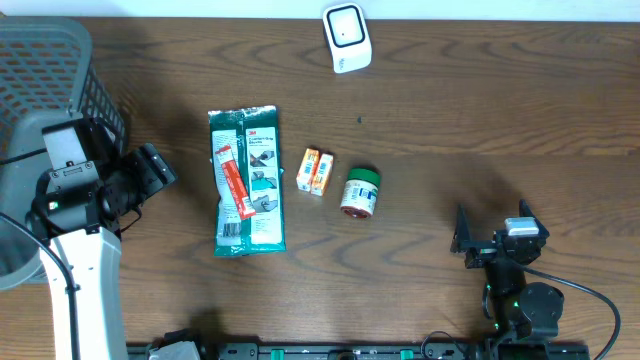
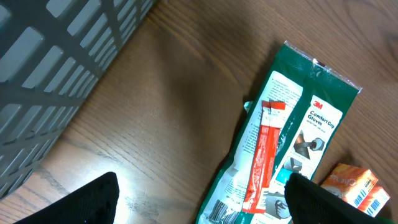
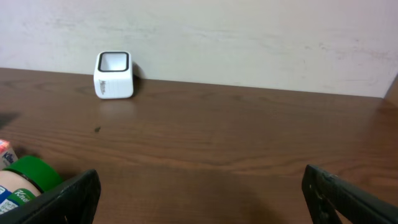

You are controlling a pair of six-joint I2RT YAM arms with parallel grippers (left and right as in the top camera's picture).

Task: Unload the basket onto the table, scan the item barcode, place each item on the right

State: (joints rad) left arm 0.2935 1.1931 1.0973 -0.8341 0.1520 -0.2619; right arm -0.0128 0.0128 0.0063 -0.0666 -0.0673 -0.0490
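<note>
Near the released left gripper lies the green glove packet, not touching it.

Glove packet lies flat on table. To its right: orange box, then green-lidded jar. Scanner stands well apart from it.

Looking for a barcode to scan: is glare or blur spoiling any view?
Left wrist: a glare patch on the table beside the pack, whose print is sharp; its barcode is cut by the bottom edge. Overhead: even light, soft shadows, labels too small to read. Right wrist: scanner clear, jar cropped at the corner.
</note>
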